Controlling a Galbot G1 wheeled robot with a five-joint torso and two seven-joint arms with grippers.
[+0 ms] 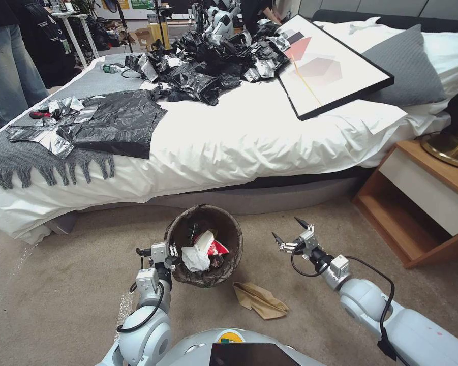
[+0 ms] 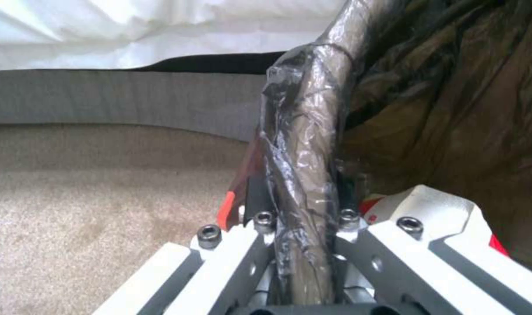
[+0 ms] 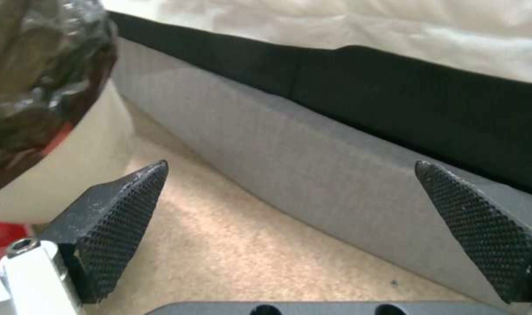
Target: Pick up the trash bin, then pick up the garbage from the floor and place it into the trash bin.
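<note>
Beige carpet (image 1: 76, 284) covers the lower half of the head view, and across the upper half lies a wide bed with a white duvet (image 1: 249, 137), its grey upholstered base (image 3: 312, 175) running just behind my hands. Crumpled black and silver plastic sheets (image 1: 208, 66) are heaped at the top centre of the bed, a flat black sheet (image 1: 122, 122) lies at its left beside a grey fringed throw (image 1: 15, 157), and a black-framed picture (image 1: 330, 66) rests tilted at upper right against a grey pillow (image 1: 406, 66). A wooden bedside table (image 1: 422, 203) stands at the right edge.

At lower centre sits the small round white trash bin with a dark brown bag liner (image 1: 204, 244), holding white paper scraps and a red wrapper. My left gripper (image 1: 163, 254) is at the bin's left rim; in the left wrist view its fingers (image 2: 260, 227) pinch the liner-covered rim (image 2: 312, 144) between them. My right gripper (image 1: 291, 235) hovers right of the bin, apart from it, its textured black fingertips (image 3: 125, 218) spread wide with nothing between them. A crumpled brown paper bag (image 1: 260, 300) lies on the carpet just below and right of the bin.
</note>
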